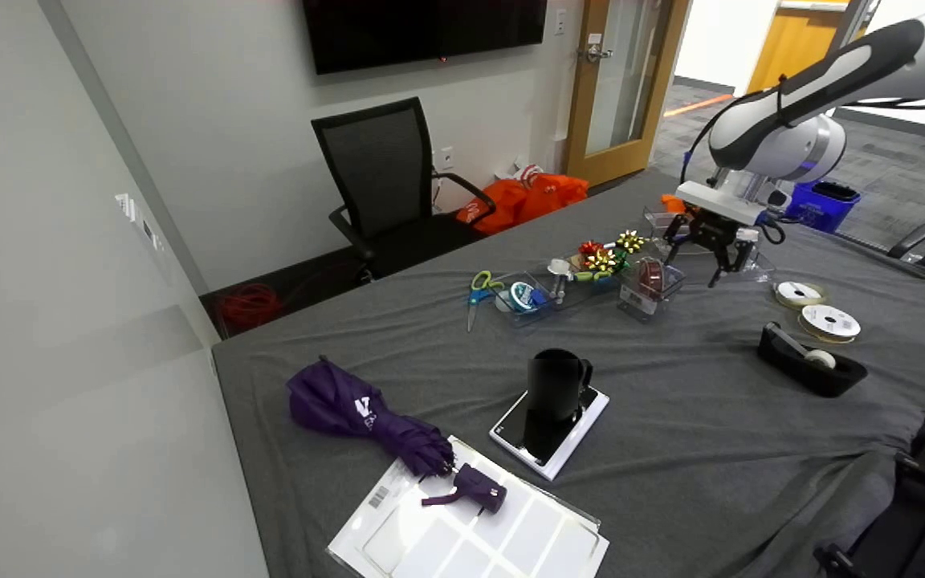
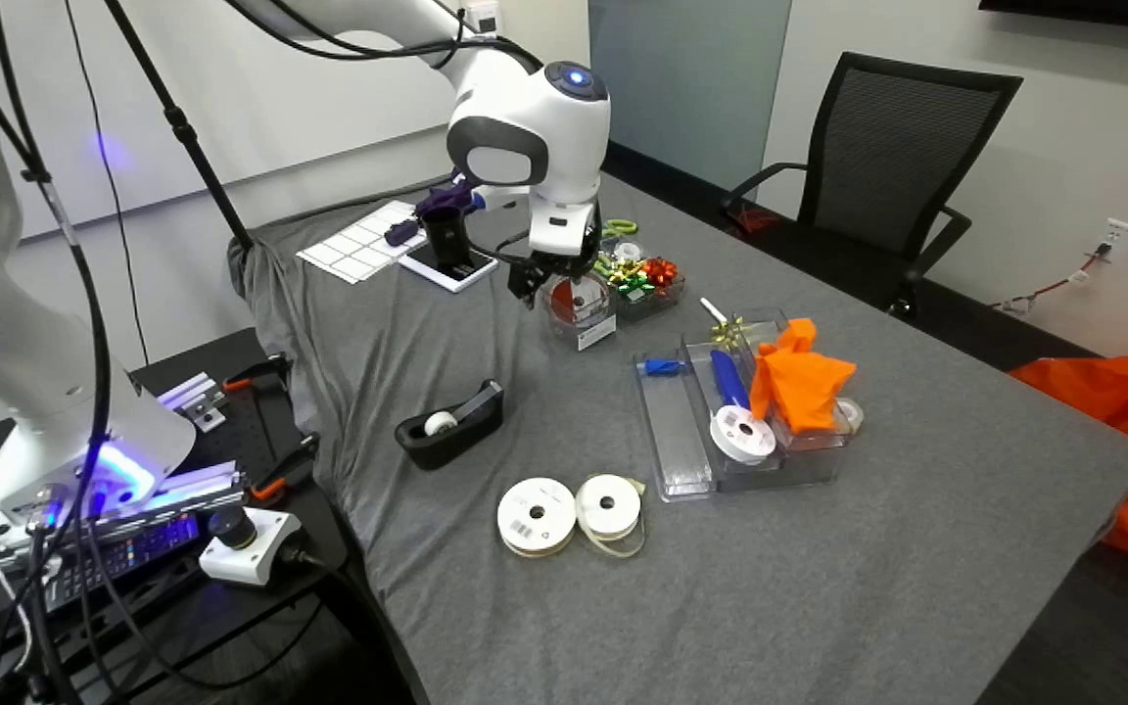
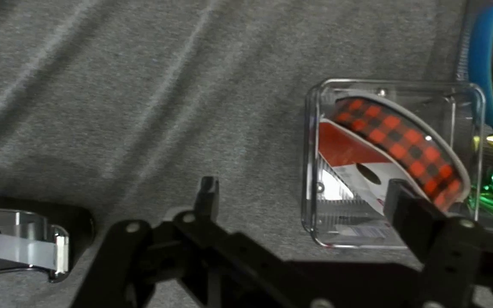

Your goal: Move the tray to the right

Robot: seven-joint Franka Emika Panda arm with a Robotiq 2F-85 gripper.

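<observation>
A: Where is the tray [image 3: 310,162], pls?
B: Wrist view, right of centre, w/ ribbon spool [image 3: 400,143] inside. The gripper [image 3: 303,190] has fingers wide apart, holding nothing.
A: Grasp how, approx.?
B: I'd straddle the wall nearest frame centre, avoid the spool, squeeze gently.

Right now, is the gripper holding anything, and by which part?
Nothing is held: the gripper stands open, jaws apart, and the clear tray rests on the gray tablecloth.
</observation>
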